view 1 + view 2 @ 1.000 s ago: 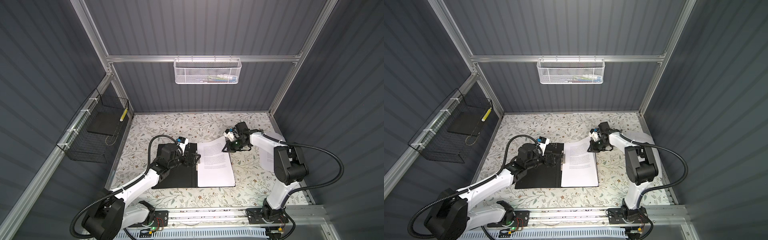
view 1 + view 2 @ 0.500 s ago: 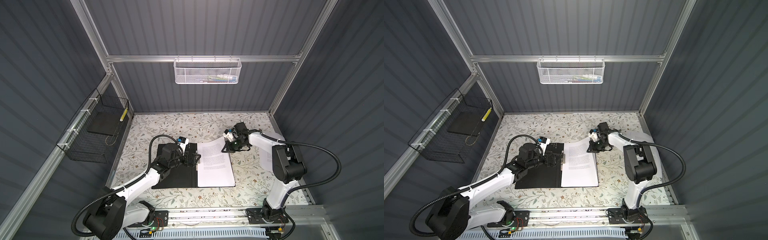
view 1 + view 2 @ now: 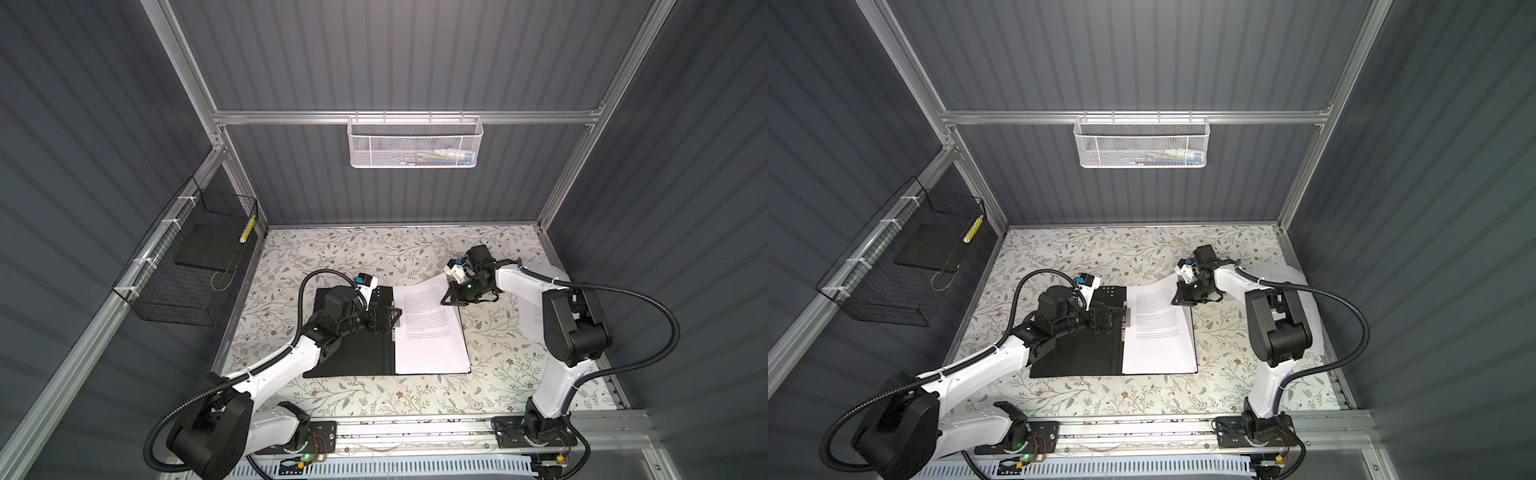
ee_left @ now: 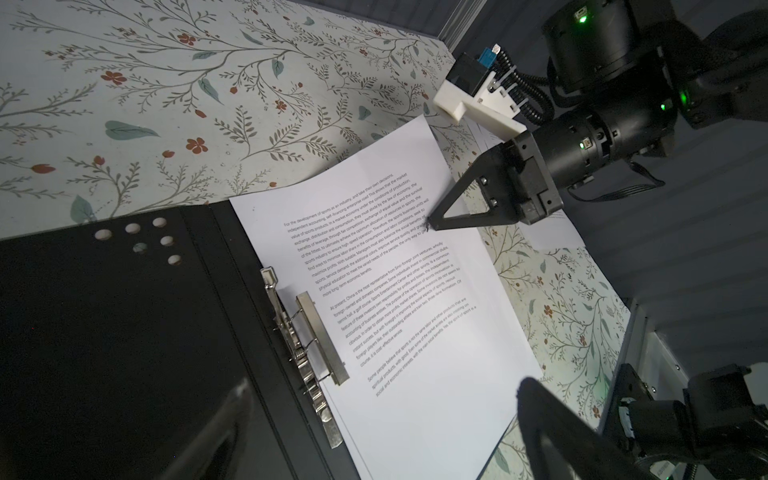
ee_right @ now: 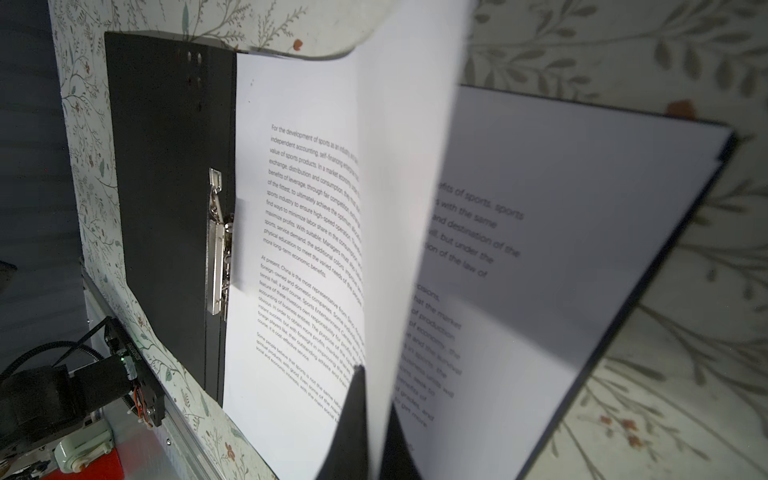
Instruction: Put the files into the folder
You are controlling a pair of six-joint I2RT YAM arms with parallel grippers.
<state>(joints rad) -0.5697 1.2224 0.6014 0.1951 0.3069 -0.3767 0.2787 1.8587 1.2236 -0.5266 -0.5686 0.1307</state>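
Observation:
The folder (image 3: pixel 345 353) (image 3: pixel 1075 357) lies open on the table, black inside up, with its metal spine clip (image 4: pixel 307 336) (image 5: pixel 218 249) showing. A printed white sheet of the files (image 3: pixel 428 332) (image 3: pixel 1158 336) covers its right half. My right gripper (image 3: pixel 445 300) (image 3: pixel 1175 302) (image 5: pixel 376 424) is shut on this top sheet's (image 5: pixel 407 166) far right edge, which curls up off another printed sheet (image 5: pixel 561 249) below. My left gripper (image 3: pixel 392 320) (image 3: pixel 1121 320) (image 4: pixel 382 440) hovers open over the clip, holding nothing. More files (image 3: pixel 534 307) (image 3: pixel 1304 299) lie under the right arm.
A black wire basket (image 3: pixel 187 266) on the left wall holds a dark grey slab (image 3: pixel 203 249). A white mesh basket (image 3: pixel 415 141) hangs on the back wall. An aluminium rail (image 3: pixel 415 428) runs along the table's front edge.
The right arm's elbow has shifted slightly left while its gripper keeps the sheet pinched. The left arm has not moved.

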